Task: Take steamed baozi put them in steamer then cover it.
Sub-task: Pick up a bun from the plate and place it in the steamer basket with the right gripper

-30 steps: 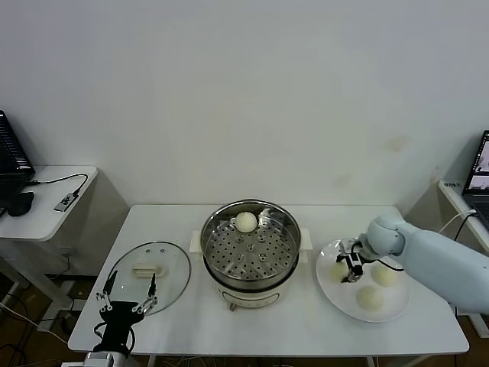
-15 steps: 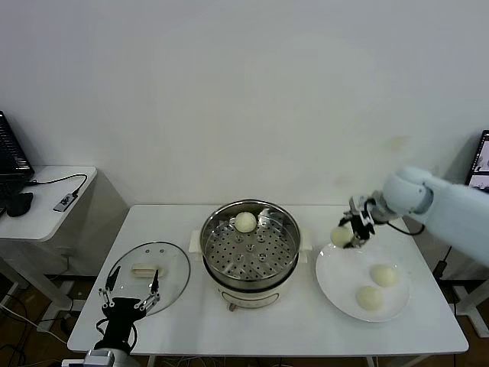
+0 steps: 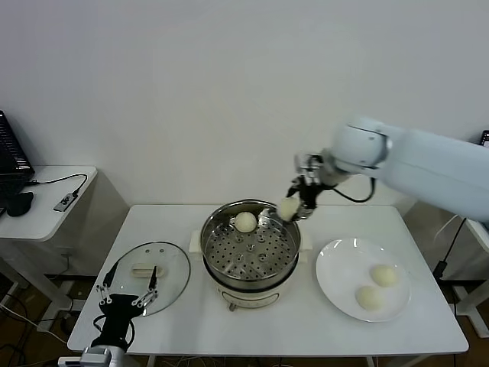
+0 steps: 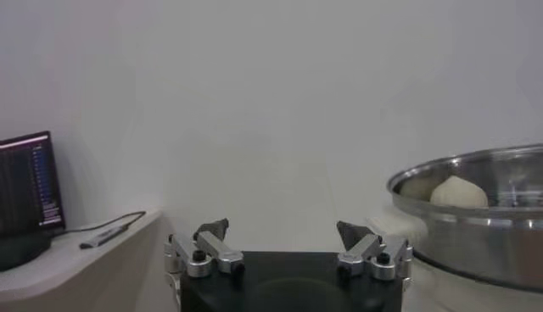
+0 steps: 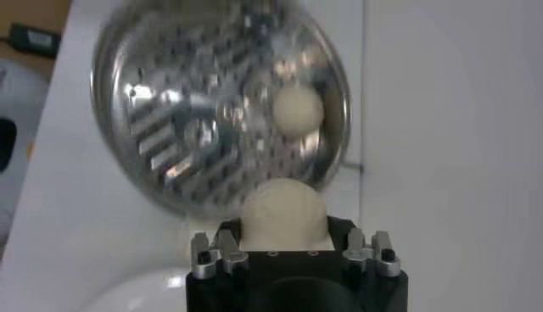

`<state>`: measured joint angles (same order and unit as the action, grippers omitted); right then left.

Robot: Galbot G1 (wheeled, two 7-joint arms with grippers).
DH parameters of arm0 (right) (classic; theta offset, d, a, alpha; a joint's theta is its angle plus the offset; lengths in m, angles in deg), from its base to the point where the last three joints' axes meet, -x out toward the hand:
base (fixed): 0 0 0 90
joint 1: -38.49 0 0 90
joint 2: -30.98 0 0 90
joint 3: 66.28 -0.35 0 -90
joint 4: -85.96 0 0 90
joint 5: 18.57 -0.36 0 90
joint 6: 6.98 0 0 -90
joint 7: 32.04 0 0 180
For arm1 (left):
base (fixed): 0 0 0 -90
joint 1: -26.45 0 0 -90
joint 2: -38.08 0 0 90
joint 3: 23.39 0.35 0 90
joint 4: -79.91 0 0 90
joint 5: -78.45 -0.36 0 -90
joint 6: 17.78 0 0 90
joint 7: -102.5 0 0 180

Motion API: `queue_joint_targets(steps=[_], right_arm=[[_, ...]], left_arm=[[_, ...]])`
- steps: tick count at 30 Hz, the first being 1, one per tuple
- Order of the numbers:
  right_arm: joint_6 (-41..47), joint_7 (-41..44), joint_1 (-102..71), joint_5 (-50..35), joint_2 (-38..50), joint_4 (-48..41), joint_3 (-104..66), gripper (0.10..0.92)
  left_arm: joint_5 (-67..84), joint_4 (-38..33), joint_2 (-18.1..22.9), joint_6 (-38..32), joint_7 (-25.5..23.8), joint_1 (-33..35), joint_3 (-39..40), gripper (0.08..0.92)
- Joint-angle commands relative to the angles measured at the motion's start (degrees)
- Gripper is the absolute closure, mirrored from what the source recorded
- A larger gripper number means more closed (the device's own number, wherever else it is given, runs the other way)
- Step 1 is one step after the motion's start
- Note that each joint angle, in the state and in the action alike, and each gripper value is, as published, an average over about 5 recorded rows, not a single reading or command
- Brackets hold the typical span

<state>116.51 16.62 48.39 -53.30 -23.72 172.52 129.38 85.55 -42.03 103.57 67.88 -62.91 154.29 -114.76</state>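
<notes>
My right fingers [image 3: 293, 206] are clenched on 1 steamed baozi [image 3: 288, 207], holding it in the air just above the right rim of the steamer [image 3: 250, 246]. From my right wrist the held bun [image 5: 282, 217] fills the space between my fingers [image 5: 230, 252], and the steamer's perforated tray [image 5: 195, 127] lies below it.

A 2nd baozi [image 3: 245, 222] already sits on that tray, toward the steamer's far side; my right wrist shows it [image 5: 297, 109] as well, and my left wrist catches it [image 4: 459, 192] over the steamer's shiny wall [image 4: 475, 229].

2 more buns [image 3: 383, 275] [image 3: 370, 297] lie close together on the white plate [image 3: 336, 267], which stands on the desk [image 3: 306, 325] to the right of the steamer.

To the left of the steamer, the clear glass lid [image 3: 153, 269] with its cream handle lies flat on the desk.

My left fingers [image 3: 124, 300] hang released, spread wide and holding nothing, at the desk's near edge, left of the steamer and just at the near side of the lid. My left wrist shows both tips [image 4: 212, 230] well apart.
</notes>
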Motion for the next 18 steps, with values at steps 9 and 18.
queue_joint_targets(steps=[9,18], right_arm=[[5.82,-5.37,-7.2,-6.57,-19.53,-11.02,1.26,0.394],[6.12,-5.9,-12.04,-2.43,-22.36,-15.4,0.53,0.395]], left_arm=[[0.31,0.26,0.22,-0.46,-0.05,-0.01,-0.71,0.177],[0.3,0.29,0.32,-0.59,0.09,-0.14,-0.58,0.177]])
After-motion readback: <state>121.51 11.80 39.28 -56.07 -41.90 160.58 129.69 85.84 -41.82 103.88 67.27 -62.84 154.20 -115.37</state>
